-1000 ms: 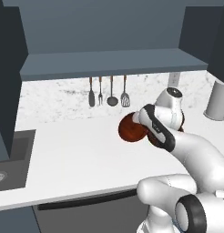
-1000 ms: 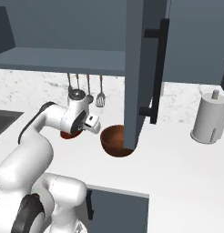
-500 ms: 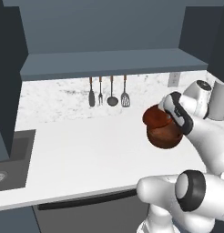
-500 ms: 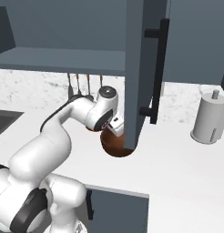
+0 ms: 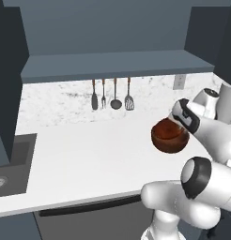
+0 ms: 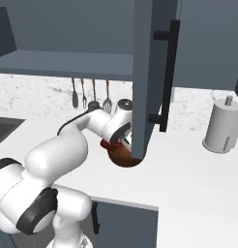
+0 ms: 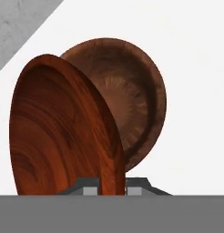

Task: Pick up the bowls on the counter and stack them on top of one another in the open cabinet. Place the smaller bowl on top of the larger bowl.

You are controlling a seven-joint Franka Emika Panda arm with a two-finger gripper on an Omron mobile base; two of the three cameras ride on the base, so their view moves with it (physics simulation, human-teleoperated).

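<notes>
White counter [image 5: 89,154] with the speckled backsplash behind it, four utensils [image 5: 111,96] hanging on the wall, and the blue cabinet [image 5: 117,65] shelf running above them. Sink [image 5: 9,161] is sunk in at the far left, paper towel roll [image 6: 222,128] stands way off to the right.

So my pincer [image 7: 111,185] is clamped on the rim of the small bowl [image 7: 63,127], one fingertip on each side of the edge. That's the shallow reddish one, and I've got it tipped up on edge so its inside faces sideways in the hand view. It's off the counter, up in the air.

Right behind it, looking along my fingers, is the big bowl [image 7: 132,100], the deep dark one, sitting open side up on the counter. From the left base view the big bowl [image 5: 170,137] is toward the right end of the counter, with my wrist just over it. From the right side it's half hidden behind the open cabinet door [image 6: 152,77], bottom of it [image 6: 125,157] poking out below the door edge, with a sliver of red from the small bowl [image 6: 105,144] at its left.
</notes>
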